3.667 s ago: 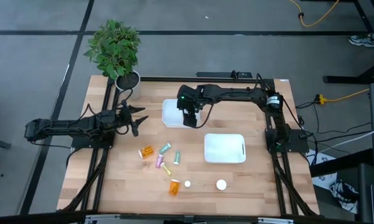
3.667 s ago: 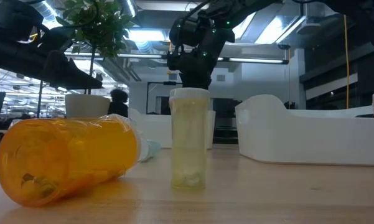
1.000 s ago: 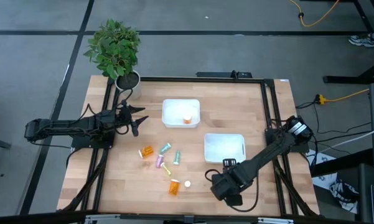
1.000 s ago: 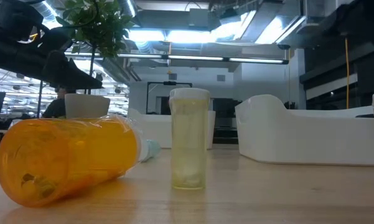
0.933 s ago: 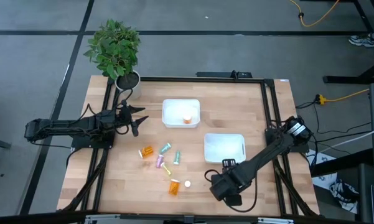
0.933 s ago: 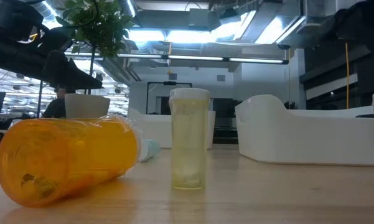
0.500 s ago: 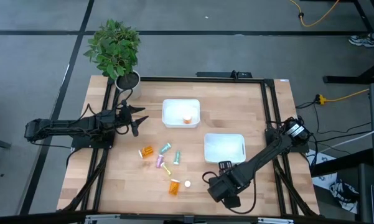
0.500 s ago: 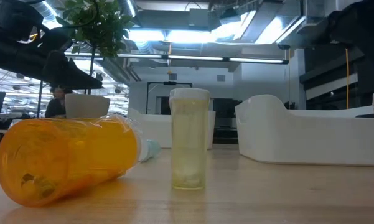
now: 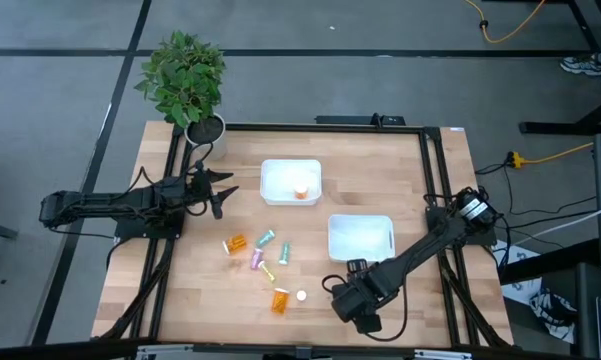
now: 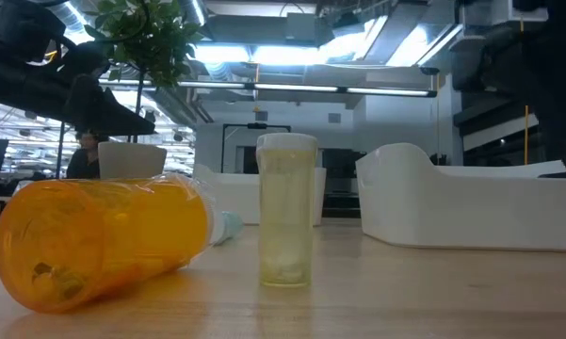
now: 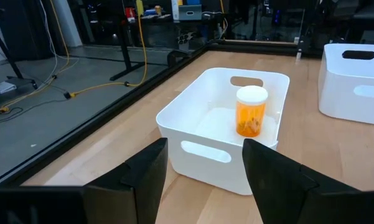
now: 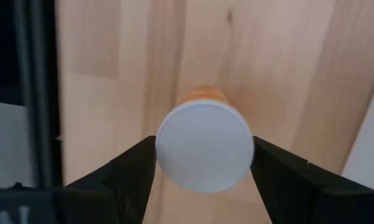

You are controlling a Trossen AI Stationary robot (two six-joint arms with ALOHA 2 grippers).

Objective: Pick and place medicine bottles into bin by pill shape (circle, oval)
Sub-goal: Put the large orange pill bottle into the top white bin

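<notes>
An orange medicine bottle with a white cap stands upright near the table's front edge. My right gripper points straight down over it, open, one finger on either side of the cap. I cannot tell whether the fingers touch it. Several more bottles lie left of it: orange, teal, green, purple, and a second orange one. Another orange bottle stands in the far white bin. My left gripper waits open at the table's left.
A second white bin sits just beyond my right gripper. A yellow bottle with a white cap stands left of that gripper. A potted plant stands at the far left corner. The yellow bottle stands upright near the front edge.
My right gripper has moved toward the table's front edge, over the upright orange bottle. Its fingers have stayed apart. The bottle has not moved.
</notes>
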